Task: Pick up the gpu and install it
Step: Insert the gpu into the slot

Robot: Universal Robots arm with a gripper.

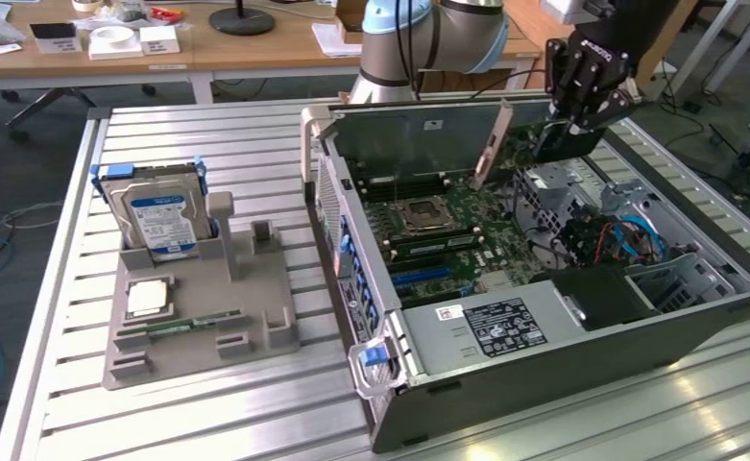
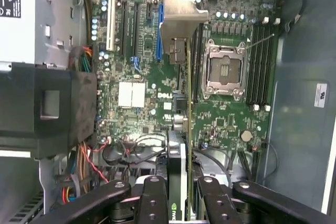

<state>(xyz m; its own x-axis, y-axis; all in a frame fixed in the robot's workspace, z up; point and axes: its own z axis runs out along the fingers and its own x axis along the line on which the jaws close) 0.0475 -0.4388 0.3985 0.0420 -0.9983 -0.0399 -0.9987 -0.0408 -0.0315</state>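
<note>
Between the black linkage fingers (image 2: 152, 198) of the gripper (image 2: 181, 195) sits the gpu (image 2: 176, 161), a thin, dark, flat expansion card seen edge-on. The jaws are partly closed, pinching its two faces at the end away from its bracket. From there the card runs out to its silvery folded metal end bracket (image 2: 181, 19), and the whole thing hangs over the green motherboard (image 2: 136, 56), apparently clear of it, though I can't say how close. Under and beside the card lie the long blue plastic slot (image 2: 158, 30) and the square metal processor socket (image 2: 226, 69). In the exterior view the gripper (image 1: 577, 115) hovers over the far end of the open grey computer case (image 1: 542, 384), which lies on its side on the ribbed aluminium table (image 1: 221, 144). Well apart, toward the exterior view's left, the silver hard drive (image 1: 163, 216) with its blue-white label stands in a grey moulded holder (image 1: 240, 307). My read on handling is that the card is light and stiff but delicate. Its flat faces and bare edges are the places to clamp, keeping off the chips and the contact edge. Gripped at one end, it could pivot or slip if nudged.
</note>
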